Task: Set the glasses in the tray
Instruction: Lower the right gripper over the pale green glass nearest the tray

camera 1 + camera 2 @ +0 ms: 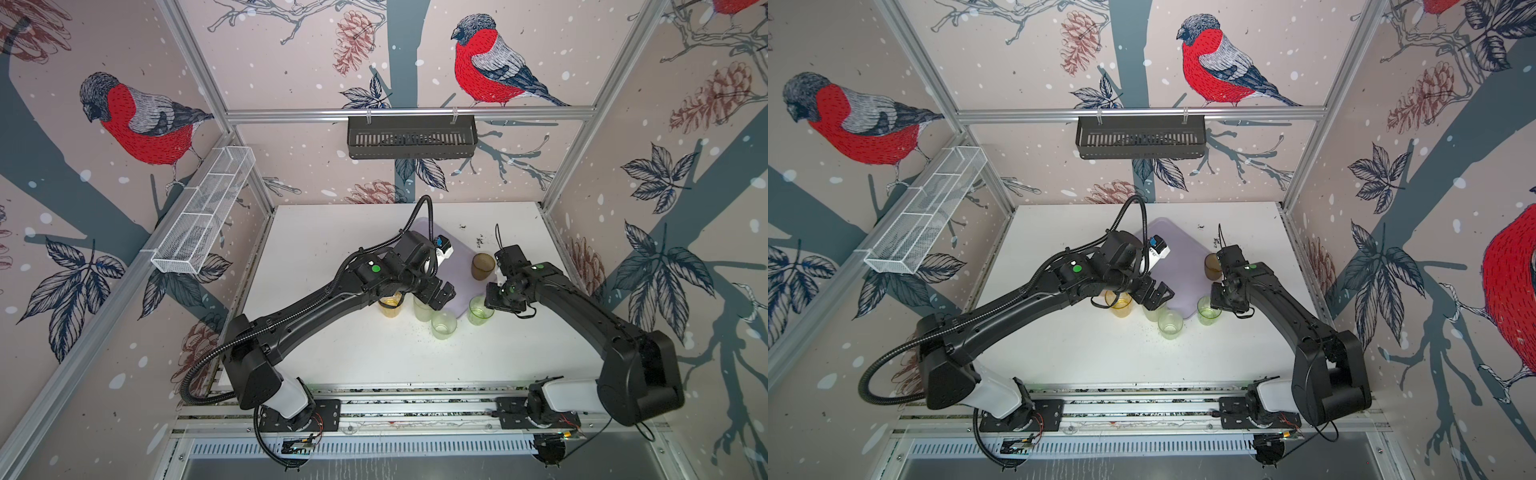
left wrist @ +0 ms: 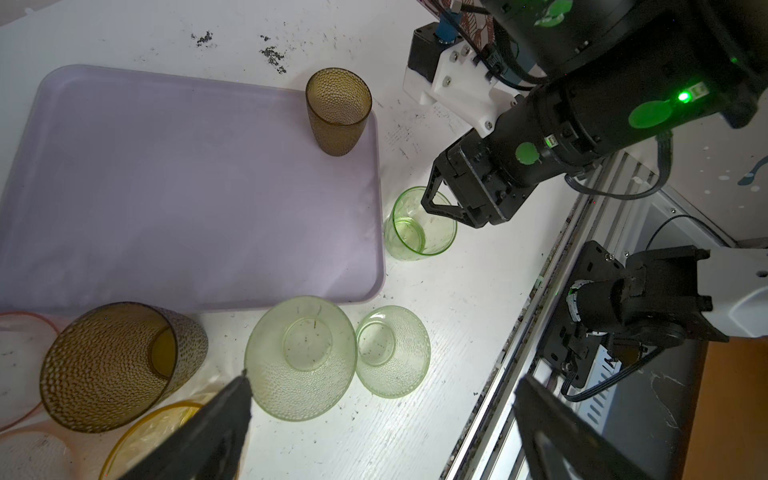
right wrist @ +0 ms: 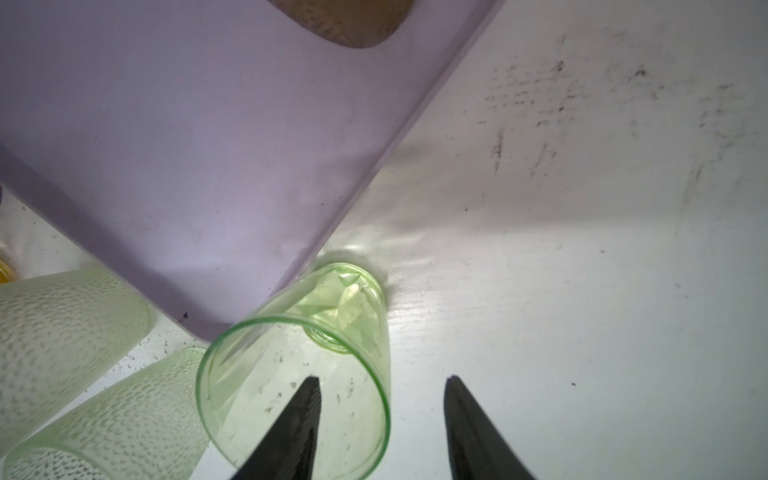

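While the left tool [image 1: 441,297] is spread wide, the right tool [image 3: 382,380] is set astride the green glass [image 3: 353,307] rim, apparently unclamped.

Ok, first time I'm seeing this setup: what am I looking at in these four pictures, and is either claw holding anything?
Two black robot arms work a white table, each ending in a two-finger gripper. Two pictures look down on the whole scene from overhead, almost the same view; the other two come from a camera on each arm's wrist. On the table lies a lilac tray with one brown glass standing in it near a corner. Beside the tray stand a green glass, two pale frosted glasses, a second brown glass, an amber glass and pink glasses. The left gripper hangs open over that group, holding nothing. The right gripper is open, one finger inside the green glass and one outside; it grips nothing yet.
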Controlling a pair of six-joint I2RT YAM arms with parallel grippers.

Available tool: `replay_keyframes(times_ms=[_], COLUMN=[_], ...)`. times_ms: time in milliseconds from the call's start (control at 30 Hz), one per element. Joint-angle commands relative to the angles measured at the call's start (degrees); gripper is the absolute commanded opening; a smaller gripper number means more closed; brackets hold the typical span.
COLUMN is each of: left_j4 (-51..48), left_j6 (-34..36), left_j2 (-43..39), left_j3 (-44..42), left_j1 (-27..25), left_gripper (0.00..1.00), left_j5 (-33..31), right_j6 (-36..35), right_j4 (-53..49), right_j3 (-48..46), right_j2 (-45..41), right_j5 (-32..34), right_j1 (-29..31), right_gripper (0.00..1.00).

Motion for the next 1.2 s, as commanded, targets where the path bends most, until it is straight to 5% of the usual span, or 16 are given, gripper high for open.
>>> replay_keyframes(times_ms=[0, 1167], left_j4=[1.0, 4.1], left_j6=[-0.3, -2.0], left_j2=[-1.0, -3.7], left_j3=[-0.8, -4.7], left_j1=[0.0, 0.0], left_gripper=[0.98, 0.98], left_j5=[0.3, 0.6], right_j6=[0.8, 0.0], right_j4=[1.3, 1.6], right_j3=[-0.4, -1.4], right_j2=[0.5, 2.2], right_j5=[-0.6, -0.6], right_j1=[-0.1, 0.4], right_gripper=[0.48, 0.24])
